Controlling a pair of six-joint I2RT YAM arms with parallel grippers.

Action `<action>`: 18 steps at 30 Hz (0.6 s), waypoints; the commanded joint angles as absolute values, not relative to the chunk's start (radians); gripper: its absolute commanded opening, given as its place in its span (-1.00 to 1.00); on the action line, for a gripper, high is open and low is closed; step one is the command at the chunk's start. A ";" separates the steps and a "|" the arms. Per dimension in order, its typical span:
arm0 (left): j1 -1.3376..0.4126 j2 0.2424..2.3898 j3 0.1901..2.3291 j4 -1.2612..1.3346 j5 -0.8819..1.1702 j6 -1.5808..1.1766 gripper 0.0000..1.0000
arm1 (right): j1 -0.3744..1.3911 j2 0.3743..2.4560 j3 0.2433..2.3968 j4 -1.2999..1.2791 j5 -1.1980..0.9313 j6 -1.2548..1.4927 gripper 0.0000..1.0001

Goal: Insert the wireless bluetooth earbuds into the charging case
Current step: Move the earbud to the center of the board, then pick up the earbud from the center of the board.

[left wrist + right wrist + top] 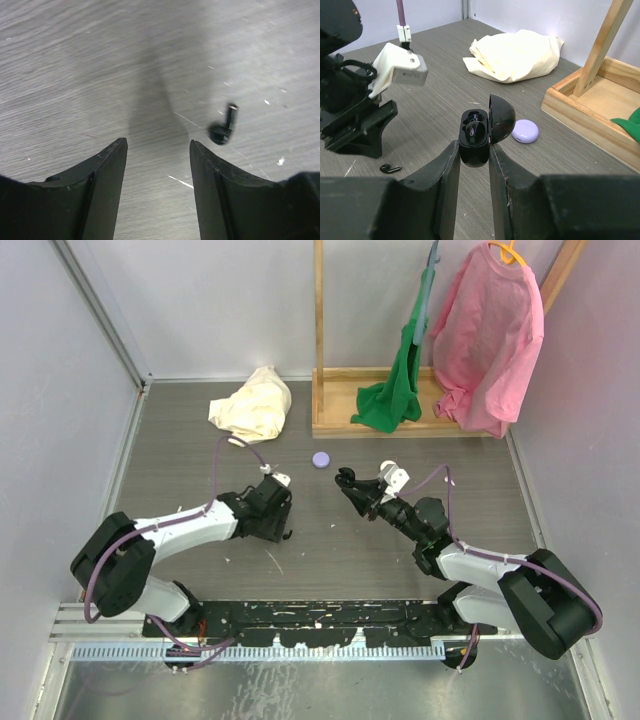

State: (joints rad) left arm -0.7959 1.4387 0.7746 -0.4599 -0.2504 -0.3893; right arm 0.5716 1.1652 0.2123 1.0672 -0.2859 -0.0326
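My right gripper [348, 481] is shut on a black charging case [475, 136] and holds it above the table with its lid open to the right. One glossy black earbud seems to sit in the case's near socket. A second black earbud [223, 129] lies on the table; it also shows in the right wrist view [390, 169] and the top view [288, 536]. My left gripper [158, 144] is open and empty, low over the table, with this earbud just ahead and right of its right finger [210, 170].
A small purple case [320, 460] lies on the table between the arms and the back. A cream cloth [253, 405] lies at the back left. A wooden rack [330, 425] at the back right holds a green cloth [395, 390] and a pink shirt [490, 340].
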 commanded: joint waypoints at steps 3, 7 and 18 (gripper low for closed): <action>-0.698 1.393 0.753 -0.376 -0.188 -0.464 0.10 | 0.566 1.161 0.232 1.112 -0.288 -0.045 -0.98; -0.698 1.364 0.755 -0.376 -0.103 -0.519 0.14 | 0.566 1.165 0.233 1.111 -0.287 -0.045 -0.98; -0.699 1.547 0.923 -0.442 -0.208 -0.421 0.24 | 0.566 1.157 0.231 1.109 -0.283 -0.046 -0.98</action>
